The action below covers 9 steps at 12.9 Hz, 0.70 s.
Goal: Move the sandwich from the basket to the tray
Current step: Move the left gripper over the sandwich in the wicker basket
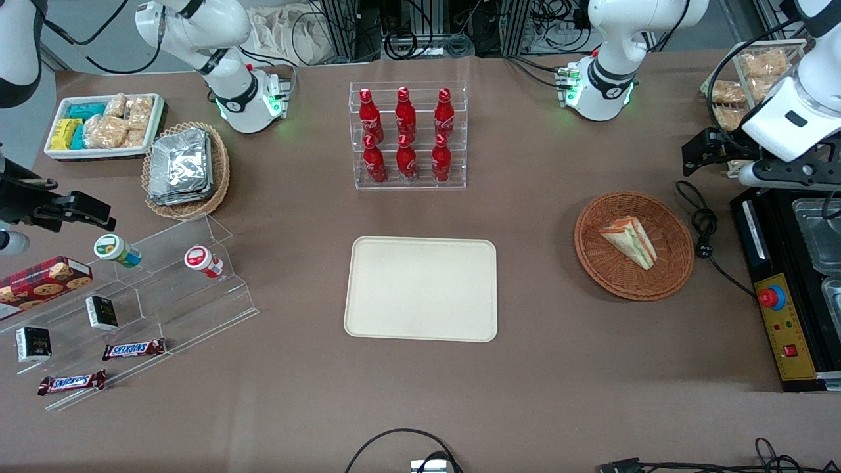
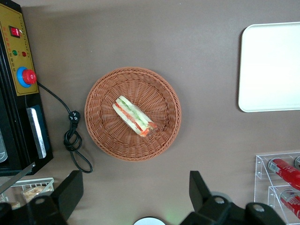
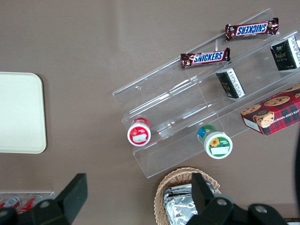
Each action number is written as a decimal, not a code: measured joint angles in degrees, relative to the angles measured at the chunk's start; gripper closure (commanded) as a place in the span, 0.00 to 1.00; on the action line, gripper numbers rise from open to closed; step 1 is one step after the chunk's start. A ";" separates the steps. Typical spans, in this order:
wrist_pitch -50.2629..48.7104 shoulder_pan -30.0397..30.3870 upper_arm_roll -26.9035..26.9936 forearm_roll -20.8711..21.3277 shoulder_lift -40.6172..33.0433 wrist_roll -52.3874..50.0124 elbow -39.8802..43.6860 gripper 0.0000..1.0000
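Looking from the front, my gripper [image 1: 698, 152] hangs above the table at the working arm's end, farther from the camera than the basket [image 1: 634, 245] and well apart from it. I hold nothing. The sandwich [image 1: 629, 241] lies in the basket, cut side showing its green and orange layers. The tray [image 1: 421, 288] sits bare on the brown table [image 1: 525, 394], toward the parked arm's end from the basket, with a gap of table between them. A clear rack of red cola bottles [image 1: 407, 135] stands farther from the camera than the tray.

From my wrist, my two fingers [image 2: 70, 190] are spread wide, with the basket [image 2: 103, 136] visible between them. The sandwich [image 2: 134, 116] rests near the basket's middle. A coiled black cable [image 2: 72, 140] lies just beside the basket, and the tray [image 2: 272, 65] lies well apart from it.
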 measured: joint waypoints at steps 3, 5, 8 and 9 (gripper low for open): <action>-0.02 0.00 -0.03 0.00 0.00 -0.07 0.07 0.00; -0.03 0.01 0.00 0.04 0.07 -0.34 0.07 0.00; 0.14 0.12 0.30 0.07 1.27 -6.00 -0.46 0.00; 0.97 0.10 0.29 0.08 1.73 -9.16 -1.45 0.00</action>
